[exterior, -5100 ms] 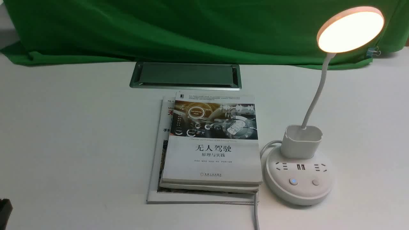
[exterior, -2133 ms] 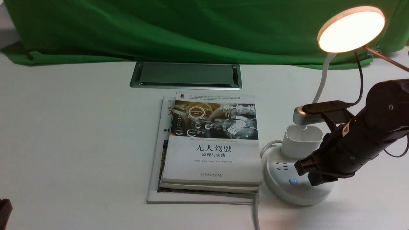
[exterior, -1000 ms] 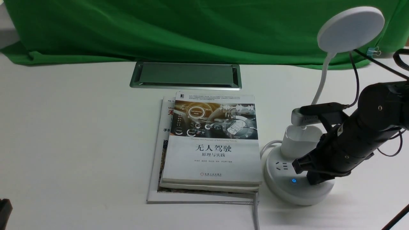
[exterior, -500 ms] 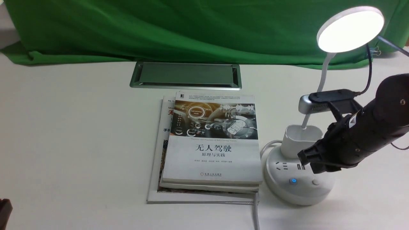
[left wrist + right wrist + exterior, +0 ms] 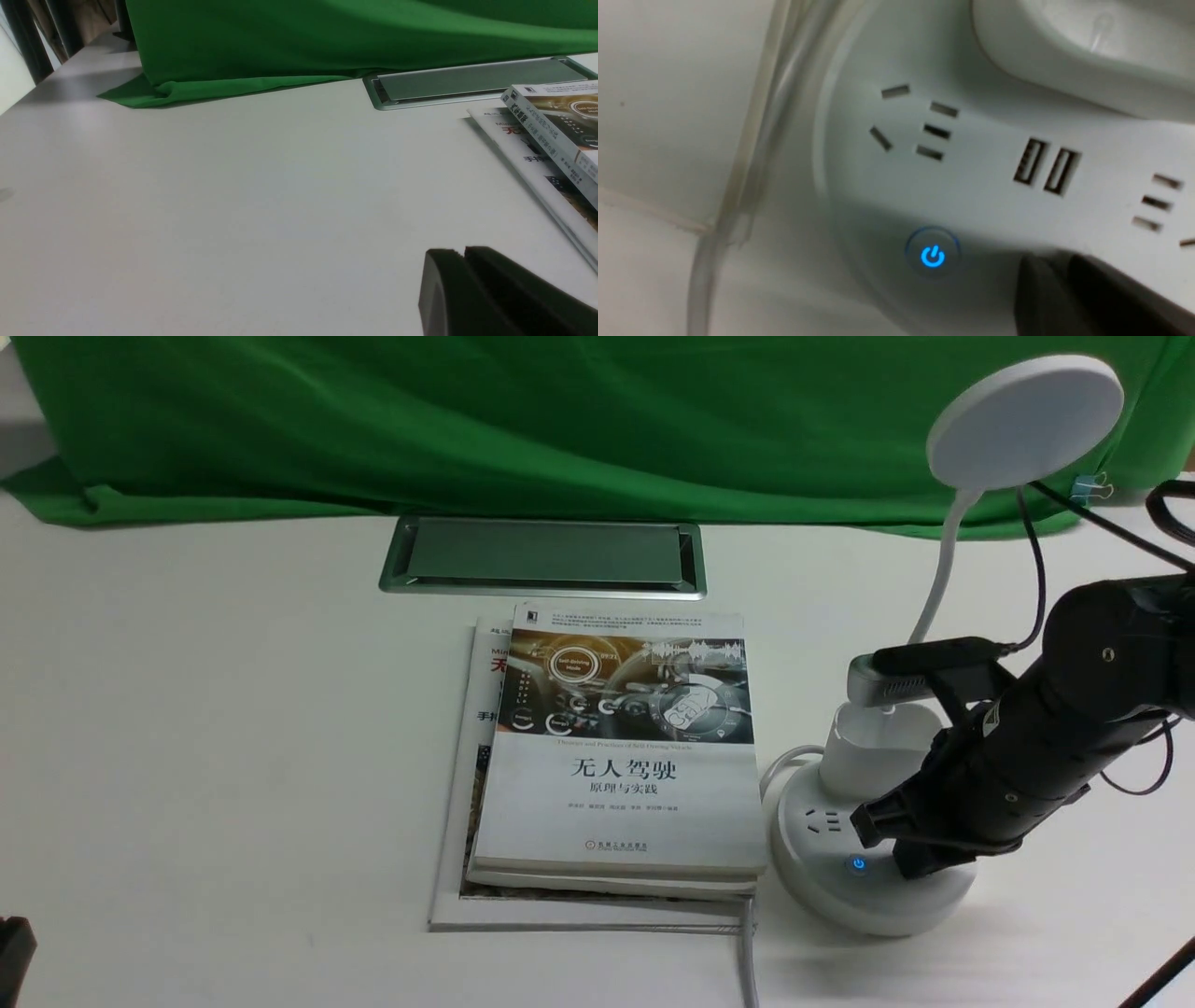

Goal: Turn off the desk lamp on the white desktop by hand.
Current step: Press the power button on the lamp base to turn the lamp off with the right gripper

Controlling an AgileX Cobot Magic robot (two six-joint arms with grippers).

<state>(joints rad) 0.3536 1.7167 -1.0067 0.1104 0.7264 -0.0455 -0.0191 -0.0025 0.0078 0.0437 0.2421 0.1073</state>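
The desk lamp stands at the right of the white desktop. Its round disc head is dark. Its thin neck rises from the cup holder on the round socket base. The left button glows blue; it also shows in the right wrist view. My right gripper is slightly open, and its tip rests on the base where the right button sits, hiding that button. In the right wrist view the tips press on the base beside the blue button. My left gripper is shut and empty over bare desktop.
A stack of books lies just left of the lamp base. The lamp's white cord runs toward the front edge. A silver-framed grey cable hatch sits behind the books. Green cloth covers the back.
Half a second ago the lamp head was lit and my right gripper was above the base. Now the gripper has come down onto the right button and the head is dark.
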